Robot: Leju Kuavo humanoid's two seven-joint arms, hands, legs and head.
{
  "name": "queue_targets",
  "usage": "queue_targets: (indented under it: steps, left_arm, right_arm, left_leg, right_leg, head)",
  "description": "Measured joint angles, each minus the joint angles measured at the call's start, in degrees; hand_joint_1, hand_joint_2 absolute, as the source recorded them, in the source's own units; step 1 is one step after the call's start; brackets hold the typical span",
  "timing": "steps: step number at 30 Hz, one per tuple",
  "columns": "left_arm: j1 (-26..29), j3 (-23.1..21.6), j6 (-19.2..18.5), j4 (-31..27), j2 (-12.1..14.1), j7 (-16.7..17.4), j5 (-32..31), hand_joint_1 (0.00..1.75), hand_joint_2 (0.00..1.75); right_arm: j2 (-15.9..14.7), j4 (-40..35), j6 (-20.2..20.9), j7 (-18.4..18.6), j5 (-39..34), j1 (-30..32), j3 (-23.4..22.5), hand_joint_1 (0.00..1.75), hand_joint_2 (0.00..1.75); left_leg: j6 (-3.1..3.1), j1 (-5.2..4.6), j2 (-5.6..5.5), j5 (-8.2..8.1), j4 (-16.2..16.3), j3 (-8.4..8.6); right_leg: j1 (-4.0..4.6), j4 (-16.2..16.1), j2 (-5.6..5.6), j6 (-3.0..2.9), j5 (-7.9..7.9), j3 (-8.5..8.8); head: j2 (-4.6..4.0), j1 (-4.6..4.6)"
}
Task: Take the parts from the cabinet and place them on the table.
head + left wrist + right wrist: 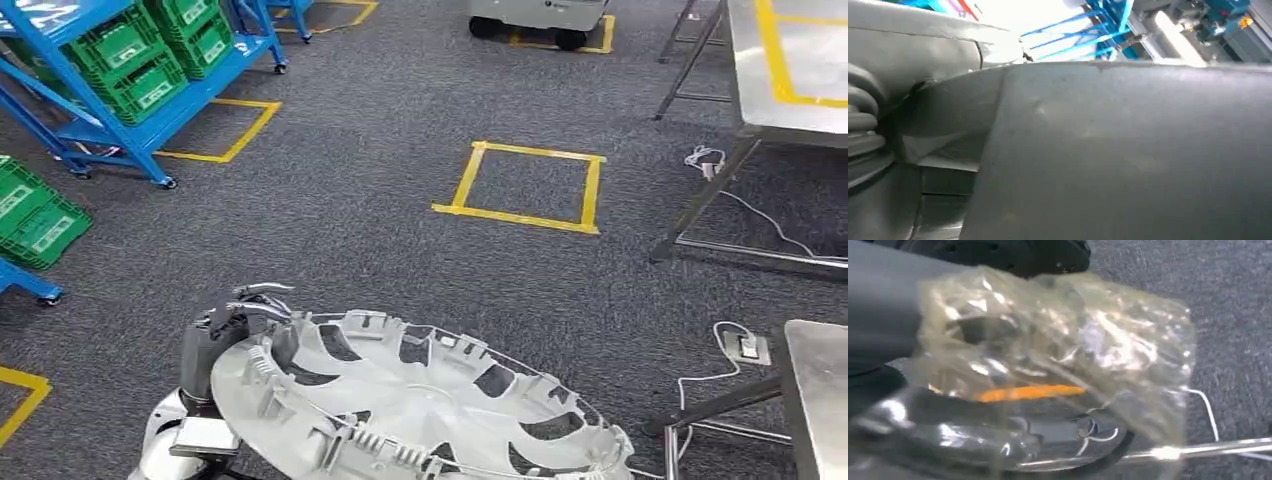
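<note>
Part: grey plastic wheel cover [420, 400], inner face up with clips and wire ring showing, carried low in front of the robot above the carpet floor [380, 170]; not resting on any surface.
Left robot hand [235, 318]: fingers curled over the cover's rim on the robot's left side, gripping it. In the left wrist view the cover's smooth grey surface [1128, 150] lies right against the camera.
Right robot hand: the head view does not show it. The right wrist view is blurred; a crinkled clear plastic bag [1058, 355] with an orange strip sits in front of the lens, so whether the fingers are closed on anything cannot be told.
Bench, near: steel bench corner [815, 390] at the robot's right, well apart from the cover; a white cable and socket [745, 347] lie on the floor beside its leg.
Bench, far: second steel bench [780, 90] with yellow tape on top, further ahead on the right.
Racks: blue racks with green crates [130, 60] stand at far left.
Floor marks: yellow tape square [525, 187] on the carpet ahead.
Progress (judged): the part is out of the cabinet and in transit, so pick-up appears done.
Remaining (judged): bring the cover over a bench top, lower it flat, release. No part is seen on either bench.
</note>
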Motion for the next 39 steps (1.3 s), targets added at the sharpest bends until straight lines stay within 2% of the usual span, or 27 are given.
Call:
queue_targets:
  steps: [2,3,4,5,6,8,9,13,14,15,16,18,19,20,21,23,24,25,29,30,31,32,34,35,36,38,39]
  left_arm:
    - [0.1,0.0,0.0,0.0,0.0,0.0,0.0,1.75,1.75]
    - [0.1,0.0,0.0,0.0,0.0,0.0,0.0,1.75,1.75]
    - [0.1,0.0,0.0,0.0,0.1,0.0,0.0,1.75,1.75]
    - [0.2,0.0,0.0,0.0,0.1,0.0,0.0,1.75,1.75]
    - [0.2,0.0,0.0,0.0,0.1,0.0,0.0,1.75,1.75]
    - [0.1,0.0,0.0,0.0,0.1,0.0,0.0,1.75,1.75]
    - [0.1,0.0,0.0,0.0,0.1,0.0,0.0,1.75,1.75]
    - [0.0,0.0,0.0,0.0,0.0,0.0,0.0,1.75,1.75]
    - [0.0,0.0,0.0,0.0,0.0,0.0,0.0,1.75,1.75]
    - [0.0,0.0,-0.1,0.0,0.0,0.0,0.0,1.75,1.75]
    - [-0.1,0.0,-0.1,0.0,0.0,0.0,0.0,1.75,1.75]
    - [-0.1,0.0,-0.1,0.0,0.0,0.0,0.1,1.75,1.75]
    - [0.0,0.0,-0.1,0.0,0.0,0.0,0.1,1.75,1.75]
    - [0.0,0.0,-0.1,0.0,0.0,0.0,0.1,1.75,1.75]
    - [0.0,0.0,-0.1,0.0,0.0,0.0,0.1,1.75,1.75]
    - [0.0,0.0,-0.1,0.0,0.0,0.0,0.1,1.75,1.75]
    - [0.0,0.0,-0.2,0.0,0.0,0.0,0.1,1.75,1.75]
    - [-0.1,0.1,-0.2,0.0,0.0,0.0,0.1,1.75,1.75]
    - [-0.1,0.0,-0.2,0.0,0.0,0.1,0.1,1.75,1.75]
    - [-0.2,0.0,-0.2,0.0,0.0,0.1,0.1,1.75,1.75]
    - [-0.2,0.0,-0.2,0.0,0.0,0.1,0.1,1.75,1.75]
    - [-0.1,0.1,-0.2,0.0,0.0,0.1,0.1,1.75,1.75]
    - [-0.1,0.0,-0.2,0.0,0.1,0.1,0.1,1.75,1.75]
    - [0.0,0.0,-0.2,0.0,0.1,0.1,0.1,1.75,1.75]
    - [0.0,0.0,-0.1,0.0,0.1,0.1,0.1,1.75,1.75]
    - [0.0,0.1,-0.2,0.0,0.1,0.1,0.1,1.75,1.75]
    - [0.0,0.1,-0.2,0.0,0.1,0.1,0.1,1.75,1.75]
  right_arm:
    - [0.0,0.0,0.0,0.0,0.0,-0.1,0.0,0.0,0.0]
    - [0.0,0.0,0.0,0.0,0.0,-0.1,0.0,0.0,0.0]
    - [0.0,0.0,0.0,0.0,0.0,0.0,0.0,0.0,0.0]
    - [0.0,0.0,0.0,0.0,0.0,0.0,0.0,0.0,0.0]
    - [0.0,0.0,0.0,0.0,0.0,0.0,0.0,0.0,0.0]
    - [0.0,0.0,0.0,0.0,0.0,-0.1,0.0,0.0,0.0]
    - [0.0,0.0,0.0,0.0,0.0,-0.1,0.0,0.0,0.0]
    - [0.0,0.0,0.0,0.0,0.1,0.0,0.0,0.0,0.0]
    - [0.0,0.1,0.0,0.0,0.1,0.0,-0.1,0.0,0.0]
    - [0.0,0.1,0.0,0.0,0.1,0.1,-0.1,0.0,0.0]
    - [0.0,0.1,0.0,0.0,0.1,-0.1,-0.1,0.0,0.0]
    - [0.0,0.1,0.0,0.0,0.2,-0.2,0.0,0.0,0.0]
    - [0.0,0.1,0.0,0.0,0.2,-0.1,0.0,0.0,0.0]
    - [0.0,0.1,0.0,0.0,0.3,-0.1,-0.1,0.0,0.0]
    - [0.0,0.2,0.0,0.0,0.3,-0.1,-0.1,0.0,0.0]
    - [0.0,0.2,0.0,-0.1,0.4,-0.1,-0.1,0.0,0.0]
    - [0.0,0.2,0.0,-0.1,0.5,-0.1,-0.1,0.0,0.0]
    - [0.0,0.2,0.0,-0.1,0.6,-0.3,-0.1,0.0,0.0]
    - [0.0,0.3,0.0,-0.2,0.9,-0.2,-0.5,0.0,0.0]
    - [0.0,0.3,0.0,-0.2,1.0,-0.2,-0.5,0.0,0.0]
    - [0.0,0.3,0.0,-0.2,1.0,-0.3,-0.6,0.0,0.0]
    - [0.0,0.3,0.0,-0.2,1.0,-0.4,-0.6,0.0,0.0]
    - [0.0,0.3,0.1,-0.2,1.0,-0.4,-0.6,0.0,0.0]
    - [0.0,0.3,0.1,-0.2,1.0,-0.4,-0.6,0.0,0.0]
    - [0.0,0.3,0.1,-0.2,1.0,-0.3,-0.6,0.0,0.0]
    - [0.0,0.4,0.1,-0.2,1.0,-0.4,-0.6,0.0,0.0]
    - [0.0,0.4,0.1,-0.2,1.0,-0.4,-0.6,0.0,0.0]
  left_leg:
    - [-0.24,0.15,-1.3,-4.75,9.2,-4.14]
    - [-0.27,0.16,-1.37,-6.35,13.7,-6.34]
    - [-0.23,0.16,-1.39,-6.6,16.1,-7.58]
    - [-0.14,0.15,-1.41,-5.62,15.6,-7.5]
    - [0.05,0.15,-1.48,-3.07,12.7,-6.32]
    - [0.57,0.19,-2.88,2.77,2.6,-1.72]
    - [0.84,0.3,-5.1,3.3,-0.4,-0.33]
    - [1.22,-0.02,-4.42,2.89,-1.7,-0.32]
    - [1.91,0.57,-3.63,3.47,-2.7,-0.1]
    - [2.01,0.45,-3.03,3.54,-2.8,0.04]
    - [2.25,0.4,-2.64,3.52,-2.8,0.03]
    - [2.5,0.13,-1.3,3.42,-2.8,0.0]
    - [2.53,0.03,-0.68,3.4,-2.7,-0.03]
    - [2.53,-0.04,-0.16,3.38,-2.7,0.01]
    - [2.55,-0.1,0.39,3.32,-2.7,0.06]
    - [2.37,-0.17,1.18,3.11,-2.7,0.33]
    - [2.16,-0.29,1.48,2.96,-2.7,0.53]
    - [1.78,-0.75,1.83,2.72,-2.3,0.39]
    - [0.89,-0.63,3.24,2.53,-2.4,0.68]
    - [0.45,-0.39,1.64,1.38,-1.4,0.39]
    - [0.18,-0.26,-0.16,-0.63,1.5,-0.86]
    - [-0.01,-0.04,-1.02,-3.08,6.2,-2.98]
    - [-0.27,0.15,-1.42,-6.24,14.6,-6.98]
    - [-0.34,0.23,-1.44,-5.96,15.9,-7.68]
    - [-0.34,0.31,-1.45,-4.41,14.7,-7.22]
    - [-0.24,0.6,-1.98,0.85,6.8,-3.56]
    - [-0.15,0.8,-3.06,3.47,1.5,-1.05]
  right_leg:
    - [0.05,0.0,0.86,-0.3,0.05,-0.15]
    - [0.12,0.0,1.37,-0.38,0.08,-0.2]
    - [0.15,0.0,1.93,-0.39,0.08,-0.19]
    - [0.16,0.0,2.44,-0.39,0.08,-0.13]
    - [0.15,0.1,3.09,-0.38,0.08,-0.08]
    - [0.14,0.1,4.28,-0.34,0.08,0.24]
    - [0.14,0.2,4.58,-0.19,0.07,0.08]
    - [-0.12,0.0,6.11,1.32,0.79,-0.93]
    - [-0.07,0.5,5.69,1.53,0.38,-1.49]
    - [0.2,1.8,3.25,1.7,-0.71,-2.18]
    - [0.19,4.9,2.04,1.94,-2.74,-3.58]
    - [0.03,14.5,0.97,2.27,-7.12,-8.03]
    - [0.02,17.9,0.84,2.4,-8.07,-9.64]
    - [0.02,18.2,0.8,2.43,-7.46,-9.75]
    - [0.02,15.7,0.66,2.38,-5.64,-8.34]
    - [0.09,5.4,-0.43,2.01,-0.93,-2.62]
    - [0.21,1.0,-2.31,1.79,-0.28,-0.19]
    - [0.68,-0.2,-2.63,1.48,-0.82,0.91]
    - [0.58,-0.3,-0.95,0.45,-0.38,0.52]
    - [0.35,-0.6,-0.53,0.02,-0.1,0.73]
    - [0.26,-0.6,-0.17,-0.29,-0.05,0.67]
    - [0.27,-0.6,0.34,-0.42,-0.04,0.57]
    - [0.34,-0.6,1.3,-0.54,0.01,0.45]
    - [0.34,-0.6,1.88,-0.56,0.04,0.47]
    - [0.32,-0.5,2.44,-0.55,0.04,0.51]
    - [0.28,-0.4,3.61,-0.48,0.06,0.67]
    - [0.23,-0.3,4.21,-0.32,0.01,0.75]
  head:
    - [0.0,0.0]
    - [0.0,0.0]
    - [0.0,-0.02]
    - [0.0,0.02]
    - [0.0,0.0]
    - [0.0,0.0]
    - [0.0,0.02]
    - [0.0,0.02]
    - [0.0,0.06]
    - [0.0,0.26]
    - [0.0,0.61]
    - [0.0,0.5]
    - [0.0,0.54]
    - [0.0,0.52]
    - [0.0,0.52]
    - [0.0,0.52]
    - [0.0,0.54]
    - [0.0,0.53]
    - [0.0,0.48]
    - [0.0,0.35]
    - [0.0,-0.02]
    - [0.0,-0.02]
    - [0.0,-0.02]
    - [0.0,-0.07]
    - [0.0,-0.07]
    - [0.0,-0.07]
    - [0.0,-0.07]
